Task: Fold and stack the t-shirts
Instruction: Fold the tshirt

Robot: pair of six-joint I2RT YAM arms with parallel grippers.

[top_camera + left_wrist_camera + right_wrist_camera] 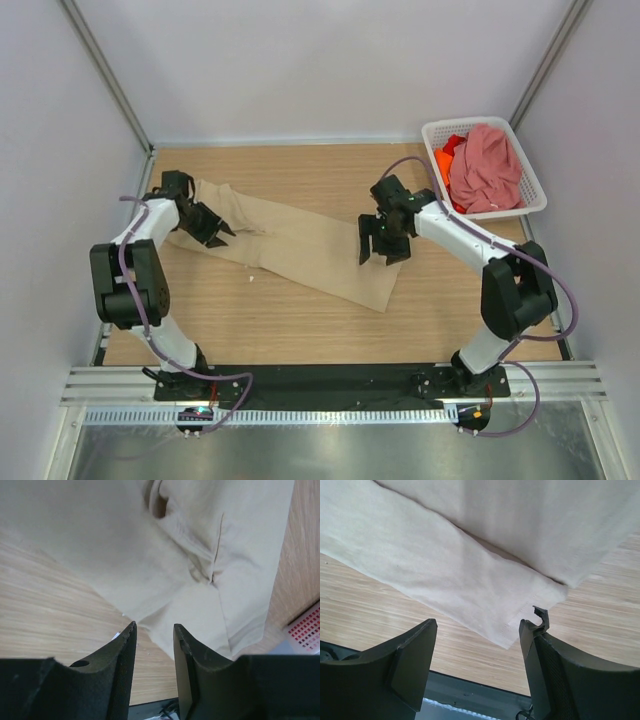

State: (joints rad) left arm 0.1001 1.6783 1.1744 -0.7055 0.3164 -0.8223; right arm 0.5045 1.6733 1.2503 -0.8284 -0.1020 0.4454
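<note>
- Hovering over the beige-tan t-shirt (300, 240), left gripper (222, 232) is showing a narrow gap, holding nothing.
- Gaping wide, empty, right gripper (378, 256) is hanging over its corner.

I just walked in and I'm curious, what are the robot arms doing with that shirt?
Two robot arms are folding shirts. A beige t-shirt lies on the table in a long strip. The left gripper and right gripper hover at its ends, both open, holding nothing. A pink shirt and an orange shirt wait in the white basket.
</note>
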